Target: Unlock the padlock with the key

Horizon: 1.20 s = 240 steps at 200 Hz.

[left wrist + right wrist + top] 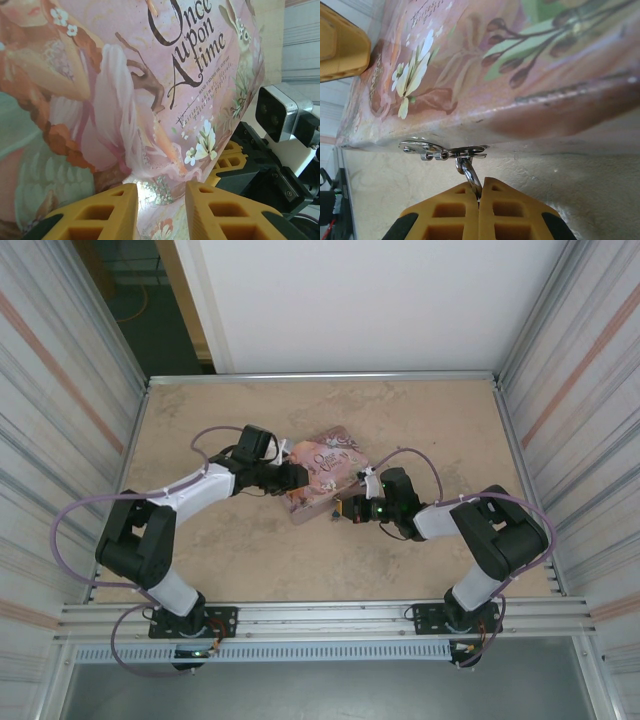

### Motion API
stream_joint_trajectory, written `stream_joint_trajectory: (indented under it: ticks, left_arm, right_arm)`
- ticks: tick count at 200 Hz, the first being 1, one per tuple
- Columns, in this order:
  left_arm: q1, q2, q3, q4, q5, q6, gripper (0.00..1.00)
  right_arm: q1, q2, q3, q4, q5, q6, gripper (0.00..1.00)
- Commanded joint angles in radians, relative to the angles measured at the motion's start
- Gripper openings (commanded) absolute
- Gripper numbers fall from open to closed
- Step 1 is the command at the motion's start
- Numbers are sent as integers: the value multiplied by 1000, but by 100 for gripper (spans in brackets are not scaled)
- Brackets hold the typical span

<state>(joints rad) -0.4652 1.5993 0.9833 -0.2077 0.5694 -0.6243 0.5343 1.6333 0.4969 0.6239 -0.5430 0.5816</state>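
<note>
At the lower middle of the right wrist view, the right gripper (479, 197) has its fingers pressed together on the shackle of the padlock (466, 172), which hooks through the hasp (440, 150) of the pink tin (520, 75). Such a tiny metal lock is probably light, hard and slippery, better held by the body than by the thin loop. Its blue body is hidden between the fingers, perhaps the key too, and the left gripper (161, 189) holds the tin by its edge.
</note>
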Motion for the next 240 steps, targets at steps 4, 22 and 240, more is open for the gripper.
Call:
stream_joint_trajectory:
  ticks: [4,22,240]
  left_arm:
    - [-5,16,-55,-144,-23,3,32]
    - [-4,19,-58,-153,-26,5,32]
    - [7,17,-117,-145,-23,0,31]
  right_arm:
    - [-20,-35,55,54,17,71,0]
    - [-21,-26,58,76,23,105,0]
    - [-47,46,76,193,105,409,0]
